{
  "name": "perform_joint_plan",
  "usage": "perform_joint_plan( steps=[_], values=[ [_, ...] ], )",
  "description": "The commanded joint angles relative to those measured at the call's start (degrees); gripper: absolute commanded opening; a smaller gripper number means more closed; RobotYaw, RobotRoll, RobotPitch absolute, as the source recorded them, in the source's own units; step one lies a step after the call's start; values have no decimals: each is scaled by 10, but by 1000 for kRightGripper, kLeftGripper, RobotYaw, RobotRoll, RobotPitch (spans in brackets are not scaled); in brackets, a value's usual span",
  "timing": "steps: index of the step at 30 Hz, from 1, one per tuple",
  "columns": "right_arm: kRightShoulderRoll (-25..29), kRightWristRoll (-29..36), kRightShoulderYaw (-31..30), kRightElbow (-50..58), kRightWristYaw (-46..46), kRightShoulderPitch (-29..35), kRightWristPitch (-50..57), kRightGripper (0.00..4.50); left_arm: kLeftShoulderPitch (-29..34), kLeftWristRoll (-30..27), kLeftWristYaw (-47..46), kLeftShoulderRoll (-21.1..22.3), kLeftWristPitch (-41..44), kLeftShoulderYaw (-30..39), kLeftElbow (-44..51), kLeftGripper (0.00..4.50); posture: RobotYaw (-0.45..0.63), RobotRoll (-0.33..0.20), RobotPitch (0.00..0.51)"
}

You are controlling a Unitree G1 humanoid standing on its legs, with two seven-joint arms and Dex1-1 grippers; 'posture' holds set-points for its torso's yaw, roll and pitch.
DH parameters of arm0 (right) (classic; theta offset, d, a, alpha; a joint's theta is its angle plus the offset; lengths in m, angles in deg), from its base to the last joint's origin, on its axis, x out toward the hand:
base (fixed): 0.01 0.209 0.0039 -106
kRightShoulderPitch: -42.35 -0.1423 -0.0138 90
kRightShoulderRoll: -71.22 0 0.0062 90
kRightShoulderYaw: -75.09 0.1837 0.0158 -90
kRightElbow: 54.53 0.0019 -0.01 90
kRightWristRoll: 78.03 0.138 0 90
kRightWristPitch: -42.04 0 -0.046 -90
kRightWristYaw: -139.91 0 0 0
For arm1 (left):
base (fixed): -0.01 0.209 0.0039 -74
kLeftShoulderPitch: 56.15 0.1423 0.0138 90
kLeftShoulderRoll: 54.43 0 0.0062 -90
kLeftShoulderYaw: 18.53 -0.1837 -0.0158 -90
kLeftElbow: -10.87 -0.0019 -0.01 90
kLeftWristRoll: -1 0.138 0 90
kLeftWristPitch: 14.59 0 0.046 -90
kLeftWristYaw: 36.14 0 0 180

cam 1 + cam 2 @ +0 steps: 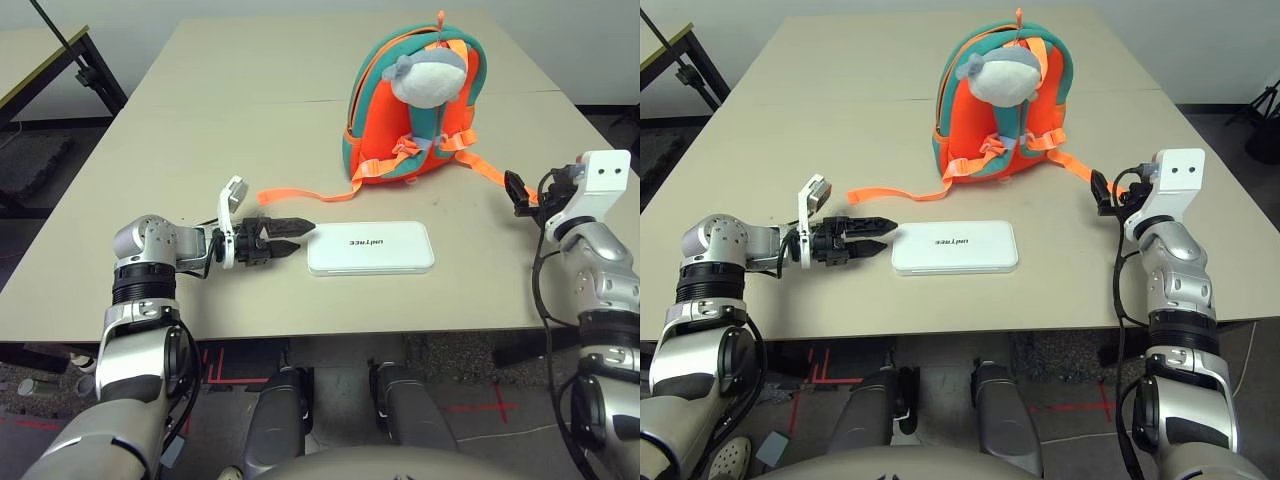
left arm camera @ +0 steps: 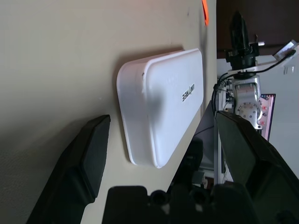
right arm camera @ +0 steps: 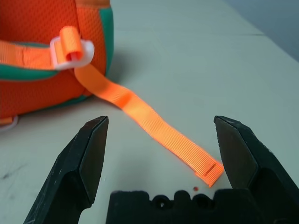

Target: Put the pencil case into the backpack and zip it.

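Currently, the case (image 1: 370,248) lies flat on the desk (image 1: 300,120), near its front edge, white and rounded at the corners, its dark "UNITREE" lettering facing up. The lettering reads upside down from the robot's side. The left tool (image 1: 288,237) is released, its two black fingers parted at the case's left end, holding nothing; whether a fingertip touches the case, the eye views do not make clear. The case runs lengthwise across the robot's front, between the two tools but much closer to the left one.

Behind the case, well apart from the robot's body, the backpack (image 1: 400,120) stands upright on the desk, orange with teal edging. A grey-white plush (image 1: 428,78) sits against its upper part, on the side toward the robot. One orange strap (image 1: 300,196) trails from the backpack's base toward the left, lying flat behind the case. Another strap (image 3: 154,123) stretches out to the right, its end near the right tool (image 3: 161,151). That tool is released too, its fingers spread wide with nothing between them in its grip, and it hovers over the right side of the desk.
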Motion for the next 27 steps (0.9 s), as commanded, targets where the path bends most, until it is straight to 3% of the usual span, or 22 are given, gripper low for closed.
perform_joint_plan(
  steps=[1, 3, 13, 27],
  values=[
    [24, -9, -32, 35, 42, 25, 49, 4313, 9, 11, 0, 4, 3, -17, -14, 4500, -195, 0, 128],
    [36, -9, -49, 51, 71, 36, 72, 3855, 9, 12, 1, 5, 2, -20, -13, 4500, -195, 0, 128],
    [69, -28, -127, 150, 160, 73, 142, 44, 13, 14, -2, -1, 2, -25, -8, 4500, -193, 0, 132],
    [111, -25, -196, 266, 254, 97, 239, 44, 14, 14, -6, -5, 6, -24, -3, 4500, -189, 0, 134]
  ],
)
